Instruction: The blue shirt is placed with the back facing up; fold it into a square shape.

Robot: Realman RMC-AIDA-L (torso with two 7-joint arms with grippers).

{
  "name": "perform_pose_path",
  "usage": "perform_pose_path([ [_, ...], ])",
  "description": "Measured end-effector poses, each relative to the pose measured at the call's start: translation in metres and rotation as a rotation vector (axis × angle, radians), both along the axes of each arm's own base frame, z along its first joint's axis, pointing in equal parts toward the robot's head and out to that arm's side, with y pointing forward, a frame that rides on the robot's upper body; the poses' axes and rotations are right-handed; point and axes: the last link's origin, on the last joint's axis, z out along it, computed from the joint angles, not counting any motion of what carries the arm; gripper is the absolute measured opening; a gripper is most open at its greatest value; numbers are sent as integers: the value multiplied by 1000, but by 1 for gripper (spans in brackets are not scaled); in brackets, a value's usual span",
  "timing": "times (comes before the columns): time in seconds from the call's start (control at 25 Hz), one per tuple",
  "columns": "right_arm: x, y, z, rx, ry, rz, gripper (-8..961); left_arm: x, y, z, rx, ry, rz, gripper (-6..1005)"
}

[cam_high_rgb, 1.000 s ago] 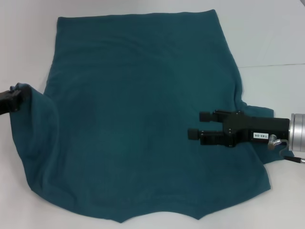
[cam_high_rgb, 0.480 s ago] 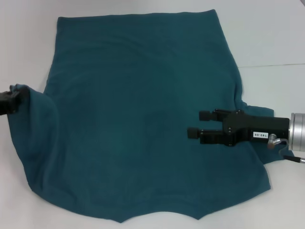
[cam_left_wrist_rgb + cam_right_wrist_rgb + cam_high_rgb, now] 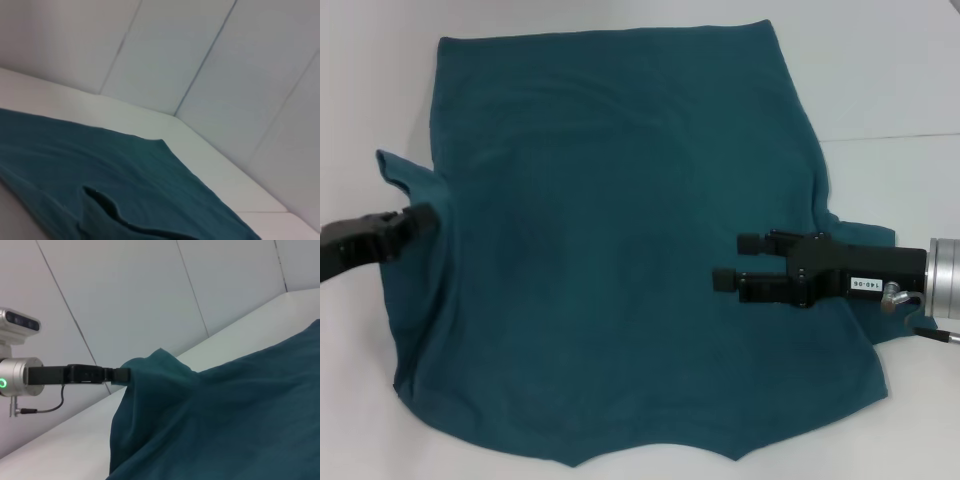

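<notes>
Now the blue shirt (image 3: 620,240) is spread plain side up over the white worktop (image 3: 900,80), its hem toward the far edge and its collar end toward the robot, where the neckline is in full view. Compared with half a second ago, its left sleeve has been carried inward: the left tool (image 3: 405,222) was then at the frame's left edge with the cloth bulging out beside it, and it is now seen further in, over the shirt's left border, with the sleeve lifted into a peak. In the right wrist view that tool (image 3: 117,375) is shown closed on the raised fold of fabric. From this it is judged that the first side fold has been started but not laid down; the left edge is not yet flat or straight, and no square has been formed.

The right tool (image 3: 740,262) has not moved over the last second; it is held low over the shirt's right side near the sleeve, its fingers parted with nothing between them. Whether it presses on the cloth cannot be told.

The white lettering cannot be seen. The left tool's own fingers are absent from the left wrist view, where only a rumpled stretch of the shirt (image 3: 125,190) and the wall panels (image 3: 200,60) are shown.
</notes>
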Motion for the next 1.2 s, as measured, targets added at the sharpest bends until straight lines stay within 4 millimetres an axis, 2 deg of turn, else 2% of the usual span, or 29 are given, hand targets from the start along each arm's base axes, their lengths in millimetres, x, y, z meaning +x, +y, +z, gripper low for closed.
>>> perform_pose_path([
  [0.36, 0, 0, 0, 0, 0, 1, 899, 8, 1, -32, -73, -53, -5, 81],
  [0.92, 3, -3, -1, -1, -1, -3, 900, 23, 5, -56, -147, -77, -27, 146],
  [1.08, 3, -3, -1, -1, 0, -6, 900, 31, 0, -76, -230, -21, -87, 165],
  [1.2, 3, -3, -1, -2, 1, -7, 900, 36, -3, -82, -261, 11, -132, 302],
])
